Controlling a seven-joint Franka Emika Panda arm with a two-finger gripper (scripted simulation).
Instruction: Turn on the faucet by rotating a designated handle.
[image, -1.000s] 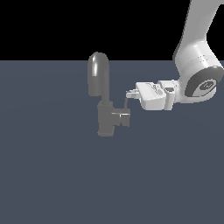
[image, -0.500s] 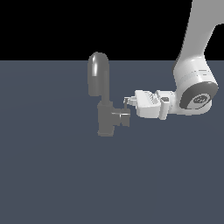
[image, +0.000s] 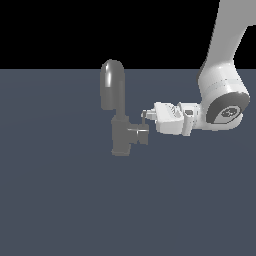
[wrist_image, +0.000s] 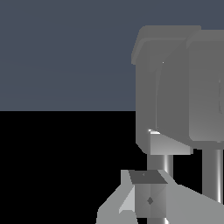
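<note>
No text, label, brand, number or sign can be read in either view

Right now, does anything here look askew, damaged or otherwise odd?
Nothing stands out. The faucet stands upright and looks intact, and the end effector sits by its handle on the exterior view's right.

faucet (image: 114, 97) grey metal, glossy highlight on spout; gripper (image: 146, 118) smooth white plastic.
</note>
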